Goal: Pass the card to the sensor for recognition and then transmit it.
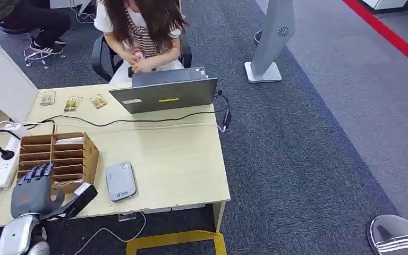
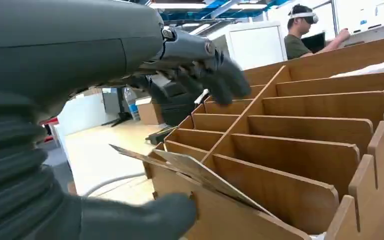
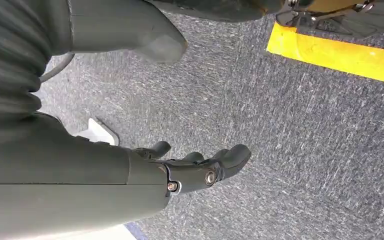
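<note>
A wooden slotted card rack [image 1: 66,154] stands at the table's near left. A pale card [image 2: 195,172] leans tilted out of the rack's [image 2: 300,130] nearest slot. My left hand [image 1: 32,188] hovers over the rack's near left corner with its fingers [image 2: 200,75] spread above the slots and its thumb [image 2: 145,220] below the card; nothing is gripped. The sensor [image 1: 120,181], a flat grey-white box, lies on the table just right of the rack. My right hand [image 3: 195,170] hangs over the carpet, fingers loosely extended and holding nothing.
A person sits behind a grey laptop [image 1: 164,93] at the table's far edge. Black cables and a white power strip [image 1: 5,159] run along the left. A white box [image 1: 2,79] stands at the far left. Yellow floor tape [image 1: 175,239] lies below the table's front.
</note>
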Action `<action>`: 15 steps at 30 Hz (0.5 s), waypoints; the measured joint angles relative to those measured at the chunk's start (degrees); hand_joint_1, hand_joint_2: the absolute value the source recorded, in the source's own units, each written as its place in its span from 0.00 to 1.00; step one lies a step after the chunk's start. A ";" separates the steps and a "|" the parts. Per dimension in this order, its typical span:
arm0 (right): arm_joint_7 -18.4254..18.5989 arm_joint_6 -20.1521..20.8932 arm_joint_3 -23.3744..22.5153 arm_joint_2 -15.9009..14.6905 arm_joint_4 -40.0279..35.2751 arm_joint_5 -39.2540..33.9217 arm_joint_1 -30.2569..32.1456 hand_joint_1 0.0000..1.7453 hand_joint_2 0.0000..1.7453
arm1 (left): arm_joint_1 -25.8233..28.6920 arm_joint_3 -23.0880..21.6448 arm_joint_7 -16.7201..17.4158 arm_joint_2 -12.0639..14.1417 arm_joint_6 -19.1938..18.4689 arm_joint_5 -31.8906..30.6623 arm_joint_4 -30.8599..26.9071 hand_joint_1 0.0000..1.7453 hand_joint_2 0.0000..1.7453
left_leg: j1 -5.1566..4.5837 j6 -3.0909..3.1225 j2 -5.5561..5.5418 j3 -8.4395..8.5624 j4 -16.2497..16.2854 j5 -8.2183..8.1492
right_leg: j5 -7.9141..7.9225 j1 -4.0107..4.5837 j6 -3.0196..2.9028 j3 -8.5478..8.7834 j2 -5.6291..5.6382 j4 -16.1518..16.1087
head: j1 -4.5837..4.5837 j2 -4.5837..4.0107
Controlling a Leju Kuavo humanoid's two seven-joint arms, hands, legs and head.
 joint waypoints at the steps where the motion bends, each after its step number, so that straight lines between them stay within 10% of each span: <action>1: 0.00 0.00 -0.02 0.00 0.00 0.00 0.00 0.00 1.00 | 0.00 0.00 0.00 -0.02 0.00 0.00 0.00 1.00 1.00 | 0.00 0.00 0.00 0.00 0.00 0.00 | 0.00 0.00 0.00 0.00 0.00 0.00 | 0.00 0.00; 15: -0.02 0.22 -0.81 0.00 0.00 0.74 -0.02 0.00 1.00 | -0.39 0.09 -0.44 -0.79 -0.09 0.57 0.00 1.00 1.00 | 0.00 0.00 0.00 0.01 0.00 0.00 | 0.00 0.00 0.00 0.00 0.00 0.00 | 0.00 0.00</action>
